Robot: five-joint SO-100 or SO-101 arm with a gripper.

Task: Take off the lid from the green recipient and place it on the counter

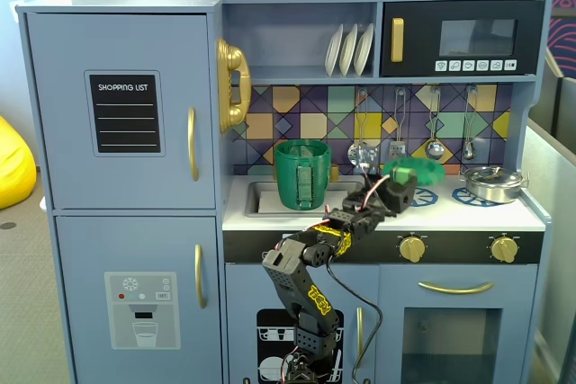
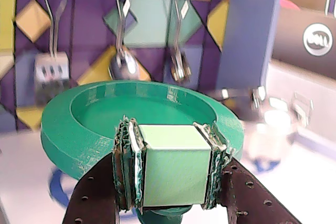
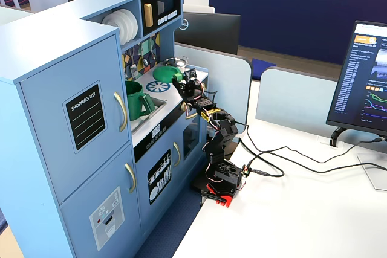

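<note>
**Lid held clear of the pot, above the burner rings**

The lid (image 2: 142, 124) is gripped by its light-green knob (image 2: 173, 169), on which the claw (image 2: 173, 174) is pinched from both sides. In the wrist view the disc is seen tilted, its recessed face turned towards the camera, because it is carried by the knob alone.

In a fixed view the lid (image 1: 414, 169) is held above the white bench (image 1: 450, 213), over the nearer blue burner ring (image 1: 423, 195), well apart from the green recipient (image 1: 302, 174), which stands open in the sink. Removal is judged complete; only lowering and release appear to be left. The steel pan (image 1: 492, 183) beside the drop spot should be avoided.
</note>
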